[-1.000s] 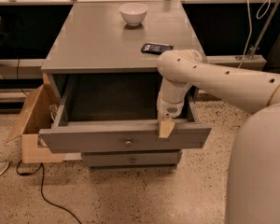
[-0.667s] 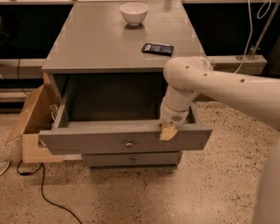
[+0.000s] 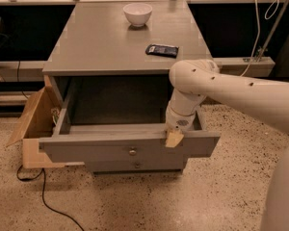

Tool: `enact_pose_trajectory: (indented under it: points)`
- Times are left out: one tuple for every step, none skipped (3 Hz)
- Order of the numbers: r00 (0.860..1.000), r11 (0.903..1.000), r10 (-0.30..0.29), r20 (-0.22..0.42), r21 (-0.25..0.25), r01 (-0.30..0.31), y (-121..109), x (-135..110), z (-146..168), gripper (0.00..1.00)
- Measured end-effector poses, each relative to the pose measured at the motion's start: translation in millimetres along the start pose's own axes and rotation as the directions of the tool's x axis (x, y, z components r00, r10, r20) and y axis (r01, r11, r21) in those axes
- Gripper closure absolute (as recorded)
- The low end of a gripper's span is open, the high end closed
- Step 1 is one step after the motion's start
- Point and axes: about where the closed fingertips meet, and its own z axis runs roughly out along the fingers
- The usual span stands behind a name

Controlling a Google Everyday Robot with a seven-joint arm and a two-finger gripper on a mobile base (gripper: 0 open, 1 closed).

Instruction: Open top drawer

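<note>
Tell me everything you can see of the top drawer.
The top drawer is matte grey, wood by the look, with a flat wide front and one small round metal knob at its centre. It stands pulled well out of the cabinet. The gripper sits on the front's upper edge, right of the knob.

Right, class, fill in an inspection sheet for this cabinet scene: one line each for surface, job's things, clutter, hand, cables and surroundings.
Surface: grey cabinet top, flat.
Job's things: top drawer pulled well out; knob at its front's middle.
Clutter: white bowl at the top's back; dark flat object near its right edge.
Hand: hand at the drawer front's top edge, right of the knob.
Cables: dark cable on the floor, left; pale cable hanging, upper right.
Surroundings: open cardboard box left of the cabinet; speckled floor.
</note>
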Motion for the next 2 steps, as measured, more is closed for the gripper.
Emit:
enact_pose_trajectory:
  points:
    - [1.0, 1.0, 0.0, 0.0, 0.0, 0.0, 0.0, 0.0, 0.0, 0.36]
    - [1.0, 1.0, 0.0, 0.0, 0.0, 0.0, 0.0, 0.0, 0.0, 0.13]
